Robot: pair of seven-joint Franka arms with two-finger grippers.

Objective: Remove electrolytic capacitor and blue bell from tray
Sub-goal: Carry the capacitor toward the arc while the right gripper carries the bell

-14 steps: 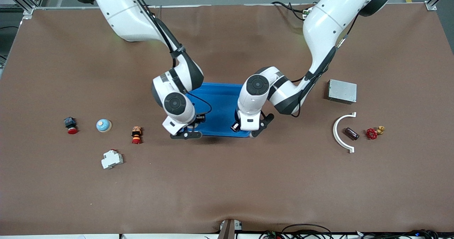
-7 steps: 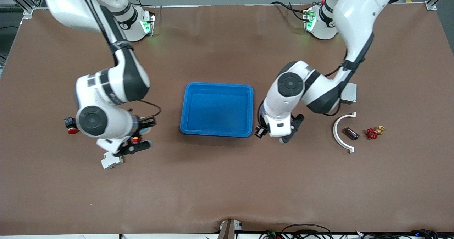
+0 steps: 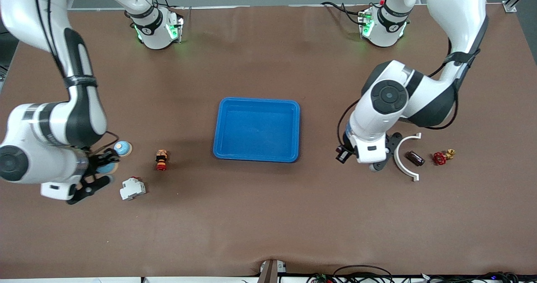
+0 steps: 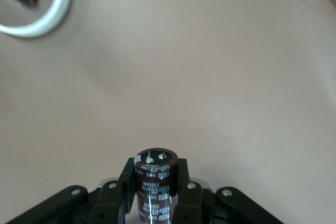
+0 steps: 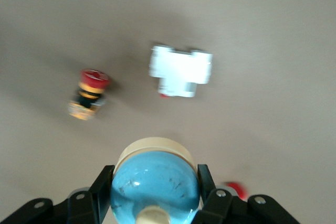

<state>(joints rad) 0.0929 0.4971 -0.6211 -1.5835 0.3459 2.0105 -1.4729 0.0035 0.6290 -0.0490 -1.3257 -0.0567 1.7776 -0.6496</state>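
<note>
The left gripper (image 4: 155, 203) clamps a capacitor (image 4: 154, 182) over bare table beside the white arc (image 3: 403, 157), the right gripper (image 5: 152, 203) clamps a blue bell (image 5: 155, 184) near the white breaker (image 3: 132, 188), both well off the tray (image 3: 256, 103) edges

A dark brown cylindrical capacitor with white printing (image 4: 155, 182) is clamped between the two black fingers (image 4: 127, 177) of the left gripper (image 4: 155, 195), its axis across them and its flat end with two small metal pins standing clear of the fingertips. A glossy light-blue dome bell on a cream base (image 5: 155, 184) sits squeezed between the fingers (image 5: 102, 184) of the right gripper (image 5: 155, 200), dome and cream knob turned toward the wrist. A second blue bell (image 3: 122, 148) stands on the table just beside those fingers, and a second brown capacitor (image 3: 415, 158) lies on its side near the left gripper's fingers, apart from them.
</note>
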